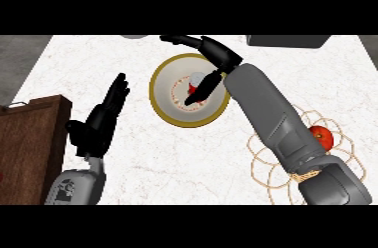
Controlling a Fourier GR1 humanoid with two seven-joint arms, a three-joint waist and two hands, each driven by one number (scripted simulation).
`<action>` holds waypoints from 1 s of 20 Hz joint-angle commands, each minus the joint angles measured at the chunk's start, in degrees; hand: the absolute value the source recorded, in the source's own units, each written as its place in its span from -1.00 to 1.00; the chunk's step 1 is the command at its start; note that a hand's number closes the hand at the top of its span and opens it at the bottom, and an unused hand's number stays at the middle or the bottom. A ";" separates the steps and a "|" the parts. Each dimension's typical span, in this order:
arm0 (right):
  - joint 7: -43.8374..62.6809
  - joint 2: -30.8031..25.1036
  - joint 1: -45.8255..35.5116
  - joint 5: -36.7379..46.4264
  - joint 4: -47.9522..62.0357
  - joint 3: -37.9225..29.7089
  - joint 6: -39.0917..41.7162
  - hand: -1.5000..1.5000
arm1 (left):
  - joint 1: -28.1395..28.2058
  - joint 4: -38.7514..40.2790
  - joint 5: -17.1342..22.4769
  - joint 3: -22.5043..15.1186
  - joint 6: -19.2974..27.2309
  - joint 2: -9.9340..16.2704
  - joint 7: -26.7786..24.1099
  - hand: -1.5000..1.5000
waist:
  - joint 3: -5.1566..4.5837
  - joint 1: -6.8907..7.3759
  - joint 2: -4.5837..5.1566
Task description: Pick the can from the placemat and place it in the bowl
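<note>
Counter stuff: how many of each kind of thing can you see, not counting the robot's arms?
Bowl: 1
Can, lying in the bowl under the right hand: 1
Placemat: 1
Red round fruit on the placemat: 1
Brown wooden board: 1
Dark grey box at the back edge: 1
Grey round thing at the back edge: 1
Total: 7

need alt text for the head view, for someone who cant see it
The right hand reaches over a gold-rimmed bowl on a white counter, where a red and white can sits under its fingers. A red apple lies on a wire placemat at right; the left hand rests open beside a wooden board.
</note>
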 commanded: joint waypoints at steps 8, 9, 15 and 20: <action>2.24 -9.78 -3.33 -7.17 6.94 -8.07 17.54 -1.00 | 1.10 -0.78 0.53 0.69 -0.26 0.29 -0.78 0.00 | 0.00 0.10 0.09; 2.66 -10.00 -3.58 -7.85 7.21 -8.78 18.11 -1.00 | 0.96 -0.98 -0.68 -0.38 0.97 -0.72 0.13 0.00 | 0.02 0.20 0.13; -1.93 -14.06 0.01 -6.57 6.52 -6.98 26.01 -1.00 | -0.38 -0.13 -1.51 -2.11 1.39 -1.79 0.23 0.00 | 0.09 0.54 0.53; -5.41 -17.42 2.79 -5.40 4.78 -5.17 30.06 -1.00 | 0.50 -1.37 -0.85 -0.71 0.57 -0.50 0.08 0.00 | 0.14 0.75 0.62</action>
